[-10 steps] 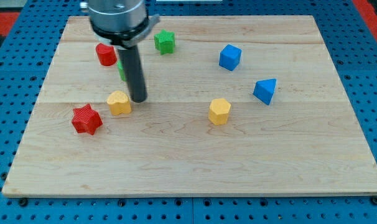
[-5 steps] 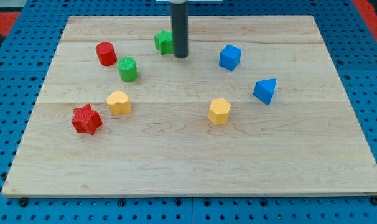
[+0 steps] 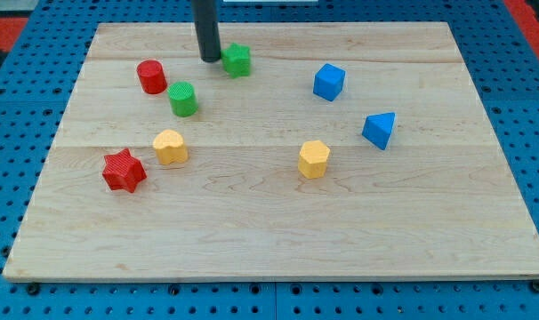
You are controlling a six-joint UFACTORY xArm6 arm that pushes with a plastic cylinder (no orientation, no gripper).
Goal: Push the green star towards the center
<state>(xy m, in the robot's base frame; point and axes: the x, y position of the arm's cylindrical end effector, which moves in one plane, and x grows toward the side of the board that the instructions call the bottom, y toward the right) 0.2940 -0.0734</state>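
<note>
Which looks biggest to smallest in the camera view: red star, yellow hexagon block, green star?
1. red star
2. yellow hexagon block
3. green star
The green star sits farthest up the board, so distance may shrink it.

A pale wooden board [image 3: 278, 240] lies on blue pegboard [image 3: 12, 151].

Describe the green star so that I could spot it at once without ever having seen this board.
Look along the wooden board near the view's top edge, a little left of the middle. The green star sits there, just right of my tip. The only other green piece, the green cylinder, is round and lies lower left.
</note>
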